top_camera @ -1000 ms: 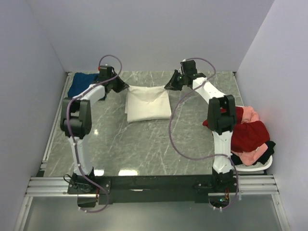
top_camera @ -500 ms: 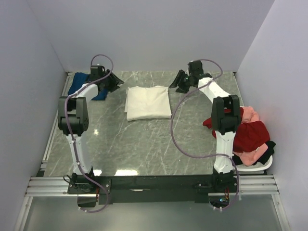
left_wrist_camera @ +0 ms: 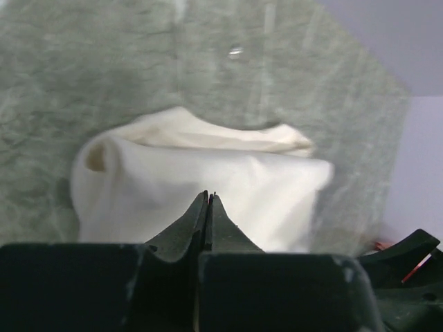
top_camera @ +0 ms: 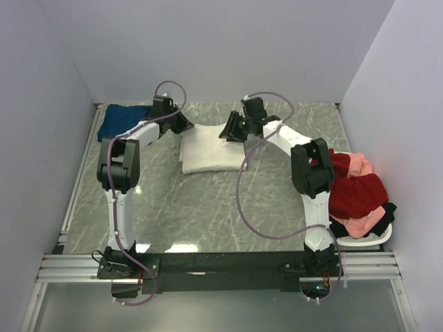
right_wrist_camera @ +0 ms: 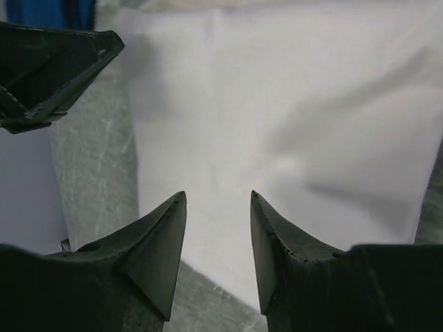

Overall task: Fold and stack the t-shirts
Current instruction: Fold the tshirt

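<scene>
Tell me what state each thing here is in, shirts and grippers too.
Cream-white t-shirt: folded, lying flat.
Dark blue t-shirt: looks folded, far left corner.
Red, pink and black t-shirts: unfolded, heaped in the white basket.
Left gripper: shut, empty.
Right gripper: open, empty.

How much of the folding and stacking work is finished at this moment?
Done: the dark blue t-shirt looks folded at the far left. In hand: the cream-white t-shirt looks folded, left gripper shut and right gripper open at its far edge. Left: stacking it, then the red and pink pile at the right.
</scene>
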Robot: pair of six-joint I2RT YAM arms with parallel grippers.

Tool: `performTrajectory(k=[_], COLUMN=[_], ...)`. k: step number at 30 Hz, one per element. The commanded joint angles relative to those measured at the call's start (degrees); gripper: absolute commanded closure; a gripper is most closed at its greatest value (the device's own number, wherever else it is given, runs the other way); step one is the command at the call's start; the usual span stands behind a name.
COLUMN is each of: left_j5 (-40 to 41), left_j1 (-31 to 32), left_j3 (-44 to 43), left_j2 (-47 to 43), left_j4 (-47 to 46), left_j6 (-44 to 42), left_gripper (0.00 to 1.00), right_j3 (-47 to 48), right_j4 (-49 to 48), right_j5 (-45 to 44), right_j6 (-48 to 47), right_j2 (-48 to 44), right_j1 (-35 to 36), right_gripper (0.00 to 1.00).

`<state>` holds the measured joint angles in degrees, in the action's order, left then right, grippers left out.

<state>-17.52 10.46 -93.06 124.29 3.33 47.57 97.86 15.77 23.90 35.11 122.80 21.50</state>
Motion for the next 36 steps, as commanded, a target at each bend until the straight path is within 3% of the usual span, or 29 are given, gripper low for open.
performTrajectory(k=[1, 8, 15, 21, 25, 31, 36], left_j5=[2.2, 3.6, 1.1, -2.2, -2.3, -3.9, -3.5], left_j1=[-1.0, -2.1, -2.9, -2.8, -2.8, -1.7, 1.1], left_j3=[-4.3, -9.0, -9.1, -8.3, -2.0, 7.4, 17.5], left_j2=[4.6, 10.4, 6.9, -0.9, -6.5, -12.2, -17.4], left_j4=[3.3, 7.1, 6.2, 6.4, 4.1, 2.4, -1.4], left_j6=[-2.5, -3.7, -4.2, -4.9, -3.5, -1.4, -0.1], left_gripper=[0.99, 0.99, 0.98, 0.91, 0.89, 0.91, 0.94], right_j3=[-1.7, -13.3, -16.7, -13.1, -9.4, 5.2, 9.2], right_j4=[-1.0, -5.6, -6.2, -3.2, -3.7, -4.3, -7.9], right_j5=[0.3, -0.6, -0.6, -1.7, -0.8, 2.4, 4.8], right_j6=[1.4, 1.5, 0.4, -1.2, -1.4, 1.4, 6.3], right_j2=[4.2, 1.4, -1.7, -4.9, -4.2, 7.6, 13.0], right_j1=[-1.8, -2.7, -2.8, -2.7, -3.4, -4.8, -6.8], right_gripper=[0.51, 0.52, 0.52, 0.52, 0.52, 0.55, 0.57])
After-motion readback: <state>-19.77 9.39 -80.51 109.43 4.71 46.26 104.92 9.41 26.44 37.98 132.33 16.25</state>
